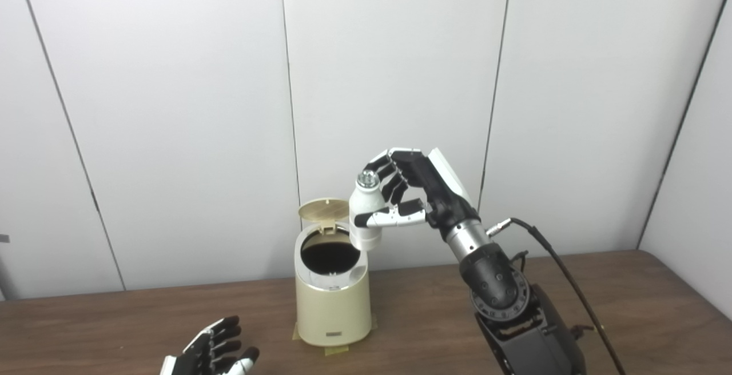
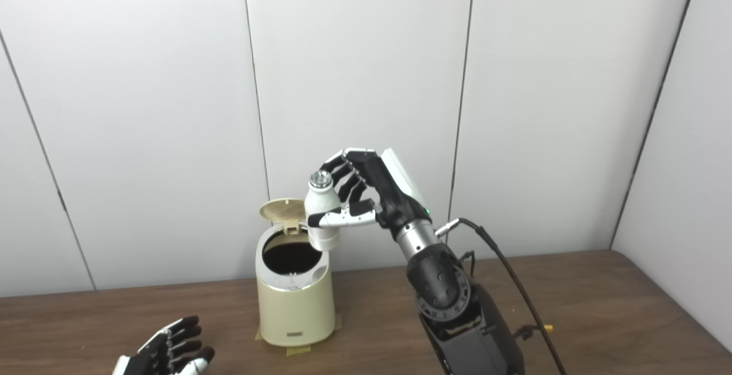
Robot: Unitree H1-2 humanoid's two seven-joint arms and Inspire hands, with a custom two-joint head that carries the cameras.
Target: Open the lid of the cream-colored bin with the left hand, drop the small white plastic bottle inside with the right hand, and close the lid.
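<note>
Writing on the small plate low on the cream-colored bin (image 1: 332, 300) is too small to read. Its lid (image 1: 324, 210) stands up behind the dark mouth. The right hand (image 1: 407, 192) grips the small white plastic bottle (image 1: 366, 210) upright above the rim's right side. The left hand (image 2: 166, 352), fingers spread and holding nothing, is cut off at the surface (image 1: 629, 306)'s near edge, left of the bin.

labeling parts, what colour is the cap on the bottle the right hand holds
Silver, metallic-looking cap on the white bottle; clearest in the left eye view.
</note>
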